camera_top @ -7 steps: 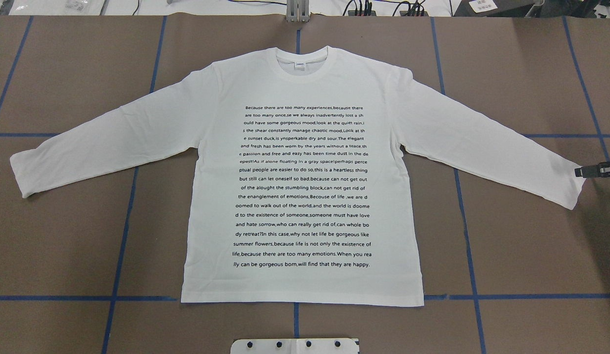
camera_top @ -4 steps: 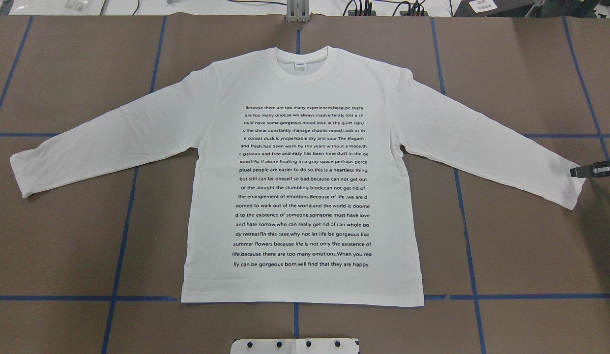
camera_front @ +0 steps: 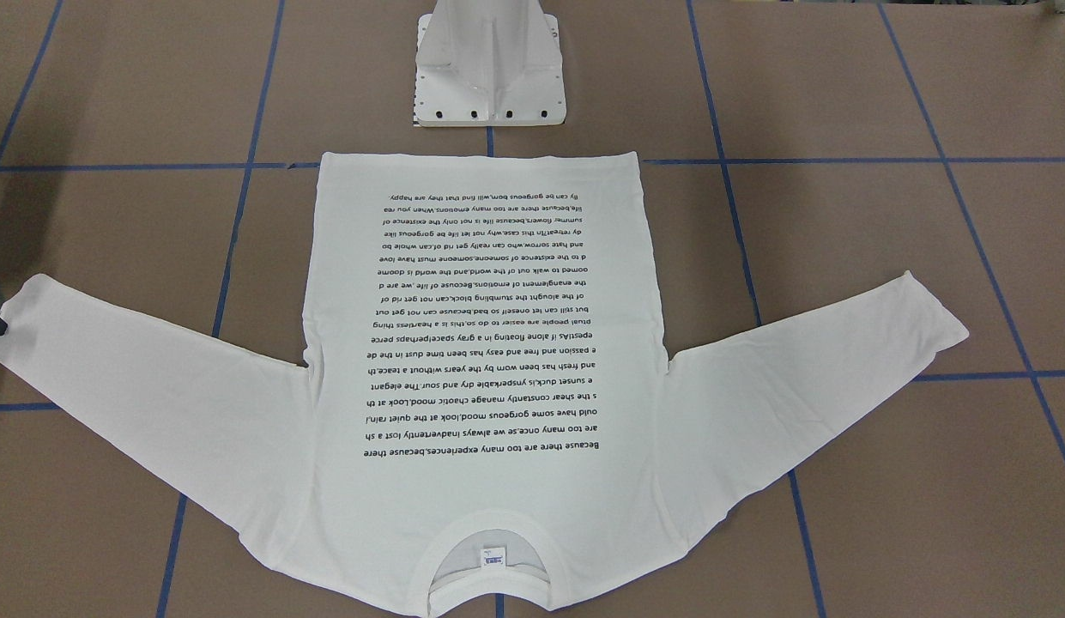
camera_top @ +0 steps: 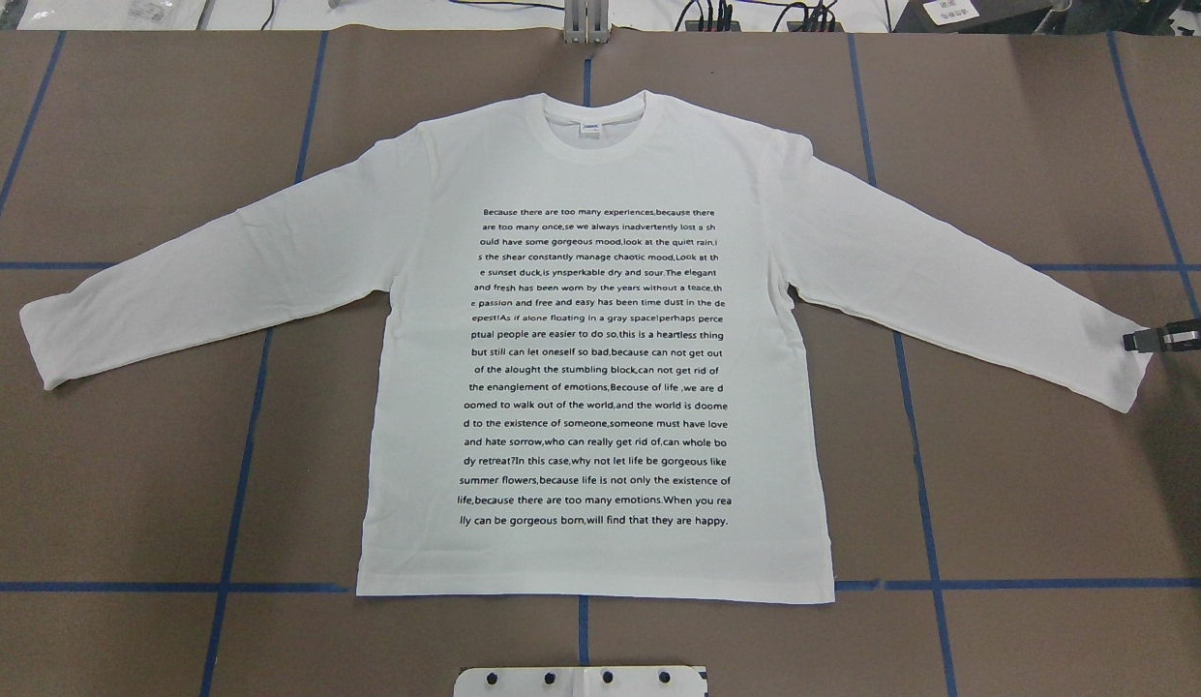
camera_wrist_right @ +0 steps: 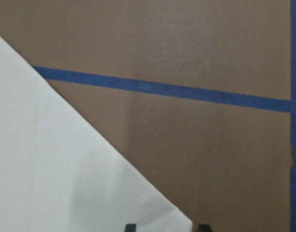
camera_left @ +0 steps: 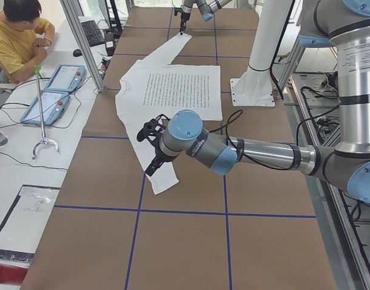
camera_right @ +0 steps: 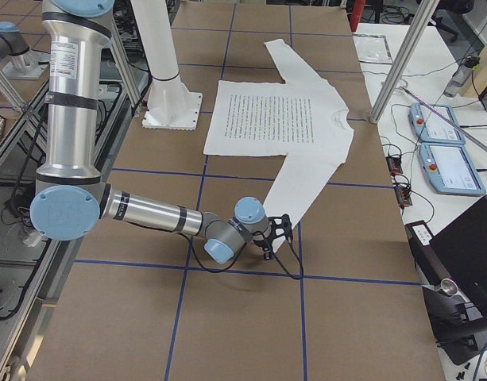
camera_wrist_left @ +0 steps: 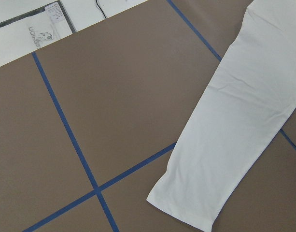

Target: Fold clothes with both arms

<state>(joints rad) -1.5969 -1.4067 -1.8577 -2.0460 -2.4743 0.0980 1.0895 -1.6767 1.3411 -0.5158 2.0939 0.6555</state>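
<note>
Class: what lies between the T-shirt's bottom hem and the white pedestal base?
In the overhead view, only brown table covering and one blue tape strip separate the T-shirt from the pedestal base.

This is a robotics lab. The desk (camera_top: 126,145) is papered brown and ruled into a grid with blue tape (camera_top: 126,587). A white pedestal (camera_front: 491,51) stands at its edge on a bolted base plate, and the silver-grey left arm (camera_left: 263,154) reaches out beside the pedestal. Across the desk from the pedestal rise aluminium frame posts (camera_left: 82,42). Beyond them, two teach pendants (camera_left: 46,107) lie on a white side desk (camera_left: 15,175) where a person (camera_left: 19,36) sits.
</note>
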